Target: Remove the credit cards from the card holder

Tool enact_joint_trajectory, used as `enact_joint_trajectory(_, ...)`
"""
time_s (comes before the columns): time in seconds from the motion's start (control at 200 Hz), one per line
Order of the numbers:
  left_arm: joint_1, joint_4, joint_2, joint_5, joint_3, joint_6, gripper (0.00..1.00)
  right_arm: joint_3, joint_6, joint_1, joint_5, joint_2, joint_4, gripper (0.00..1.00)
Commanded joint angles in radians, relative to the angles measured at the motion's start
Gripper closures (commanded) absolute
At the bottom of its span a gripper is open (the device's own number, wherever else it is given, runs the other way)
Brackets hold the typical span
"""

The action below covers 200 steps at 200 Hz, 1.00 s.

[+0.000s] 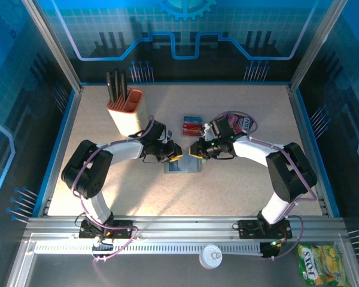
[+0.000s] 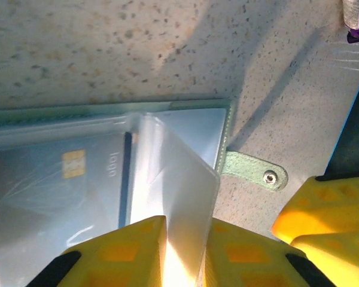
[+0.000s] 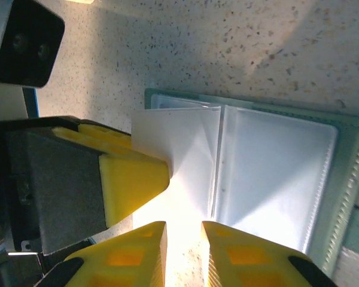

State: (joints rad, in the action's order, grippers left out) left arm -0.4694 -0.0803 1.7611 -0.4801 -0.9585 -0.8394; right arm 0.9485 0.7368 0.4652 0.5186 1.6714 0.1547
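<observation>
Left tool (image 2: 184, 233) open around sleeve of card holder (image 2: 251, 169) — credit card (image 2: 78, 173) inside blurred.

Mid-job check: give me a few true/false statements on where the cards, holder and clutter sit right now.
1. Red credit cards lie on the table outside the card holder. True.
2. The card holder is folded shut. False: it lies open, with a clear sleeve standing up between the fingers of the left gripper.
3. A chip card sits inside one sleeve. True.
4. The cup of pens lies tipped over at the table's right. False: it stands at the far left.
5. The pink pouch rests on the card holder. False: it lies apart, right of the red credit cards.
</observation>
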Motion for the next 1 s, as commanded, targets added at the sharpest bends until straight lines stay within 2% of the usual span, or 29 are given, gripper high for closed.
enact_joint_trajectory(0.0, -0.025, -0.036, 0.042, -0.028, -0.048, -0.003, 0.78, -0.021, -0.034, -0.016, -0.032, -0.056, 0.088, 0.76)
enact_joint_trajectory(0.31, -0.091, -0.045, 0.128, -0.040, -0.143, -0.005, 0.76, -0.063, -0.039, -0.026, -0.077, -0.166, 0.139, 0.76)
enact_joint_trajectory(0.495, -0.115, -0.037, 0.149, -0.045, -0.170, -0.017, 0.71, -0.104, -0.048, -0.026, -0.101, -0.213, 0.179, 0.72)
enact_joint_trajectory(0.665, -0.115, -0.067, 0.100, -0.007, -0.165, -0.004, 0.65, -0.111, -0.049, -0.027, -0.092, -0.233, 0.189, 0.72)
enact_joint_trajectory(0.995, -0.095, -0.086, -0.019, 0.057, -0.090, 0.008, 0.65, -0.018, -0.068, -0.018, -0.043, -0.157, 0.212, 0.72)
